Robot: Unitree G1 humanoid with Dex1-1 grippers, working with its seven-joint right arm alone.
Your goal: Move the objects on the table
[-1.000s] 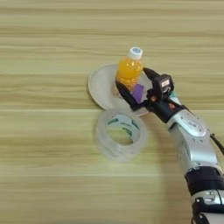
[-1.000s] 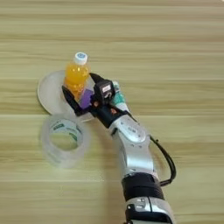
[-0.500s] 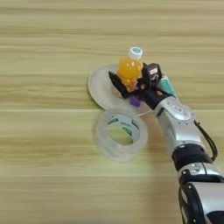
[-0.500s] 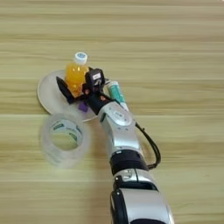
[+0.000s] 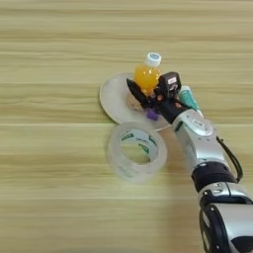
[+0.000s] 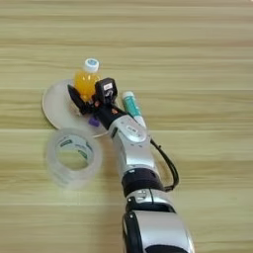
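You see the bottle (image 5: 147,75) standing upright on the plate (image 5: 112,96), white cap toward the far edge of the surface (image 5: 59,44), and your claw (image 5: 148,96) reaches over the plate with its black fingers spread on either side of the bottle's base. The purple block (image 5: 152,115) sits just below the claw at the plate's near rim. The glue stick (image 6: 132,107) lies flat right of the arm, long axis running far-left to near-right, and the tape roll (image 5: 137,150) lies flat just in front of the plate.
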